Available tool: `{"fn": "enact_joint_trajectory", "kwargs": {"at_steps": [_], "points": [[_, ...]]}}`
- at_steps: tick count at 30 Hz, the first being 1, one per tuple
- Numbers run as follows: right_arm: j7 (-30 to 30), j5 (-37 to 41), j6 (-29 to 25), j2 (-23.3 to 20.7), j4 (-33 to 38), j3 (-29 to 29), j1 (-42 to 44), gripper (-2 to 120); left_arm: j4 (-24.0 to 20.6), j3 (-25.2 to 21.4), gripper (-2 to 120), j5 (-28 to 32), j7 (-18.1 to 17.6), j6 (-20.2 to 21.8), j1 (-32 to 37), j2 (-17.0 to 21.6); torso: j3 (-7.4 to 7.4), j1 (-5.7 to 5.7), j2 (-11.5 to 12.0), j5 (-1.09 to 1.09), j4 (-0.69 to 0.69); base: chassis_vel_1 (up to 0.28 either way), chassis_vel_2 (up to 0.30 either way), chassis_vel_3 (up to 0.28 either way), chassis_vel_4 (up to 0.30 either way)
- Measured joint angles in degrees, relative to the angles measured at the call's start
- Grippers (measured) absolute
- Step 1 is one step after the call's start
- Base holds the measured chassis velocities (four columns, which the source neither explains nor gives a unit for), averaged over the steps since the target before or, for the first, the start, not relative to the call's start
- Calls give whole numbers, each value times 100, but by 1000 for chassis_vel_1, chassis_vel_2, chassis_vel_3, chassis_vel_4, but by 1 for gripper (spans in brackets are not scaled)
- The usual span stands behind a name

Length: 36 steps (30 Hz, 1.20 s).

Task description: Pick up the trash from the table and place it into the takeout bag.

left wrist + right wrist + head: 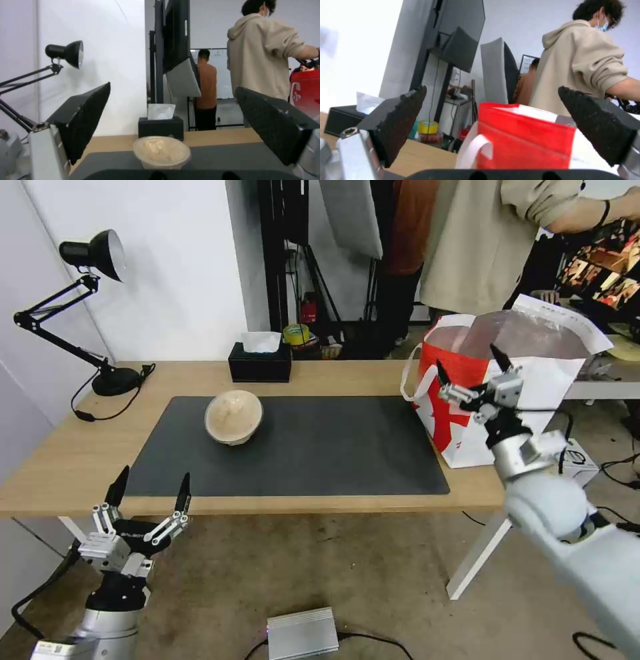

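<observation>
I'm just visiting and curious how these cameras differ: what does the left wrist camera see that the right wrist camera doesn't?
Left wrist view alone: the beige-tan bowl on the dark grey mat, framed by the open left gripper, and the desk lamp.

Right wrist view: the top of the takeout bag with its white strap handle, close in front of the open right gripper.

Both: the takeout bag, the black tissue box on the table, and a person in a beige hoodie behind.

One beige-tan bowl (233,417) lies at centre left of the frame, on one dark grey mat (333,447) covering one table (67,460). One takeout bag (507,400) stands at right; one tissue box (260,361) and one desk lamp (80,307) occupy the upper left. Two grippers are present: left gripper (152,490), right gripper (470,365).
</observation>
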<state>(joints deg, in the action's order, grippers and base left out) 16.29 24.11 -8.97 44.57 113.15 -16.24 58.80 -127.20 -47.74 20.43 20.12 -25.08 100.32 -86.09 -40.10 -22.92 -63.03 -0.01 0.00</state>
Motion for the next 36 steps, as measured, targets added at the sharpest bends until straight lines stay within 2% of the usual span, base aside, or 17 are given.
{"fn": "enact_joint_trajectory", "kwargs": {"at_steps": [9,15,19,24,36], "points": [[109,-501,233,539,528,-285,775,100,-76,-14,100,-16,-15,8,-23,-34,0,0,0,0,1,0,0,0,0],[-55,-778,564,905,1067,-903,1598,100,-97,-2,100,-40,-20,63,-54,-34,0,0,0,1,0,0,0,0,0],[-452,-1016,1332,1164,1714,-1627,2524,100,-94,44,100,-86,-21,100,-106,-35,0,0,0,0,0,0,0,0,0],[-669,-1114,1775,1348,2133,-1945,3132,100,-92,103,100,-154,-21,108,-103,-55,0,0,-1,1,0,0,0,0,0],[-817,-1376,2195,1823,2530,-2007,3582,100,-159,97,100,-179,-12,129,-52,-57,0,0,0,1,1,0,0,0,0]]}}
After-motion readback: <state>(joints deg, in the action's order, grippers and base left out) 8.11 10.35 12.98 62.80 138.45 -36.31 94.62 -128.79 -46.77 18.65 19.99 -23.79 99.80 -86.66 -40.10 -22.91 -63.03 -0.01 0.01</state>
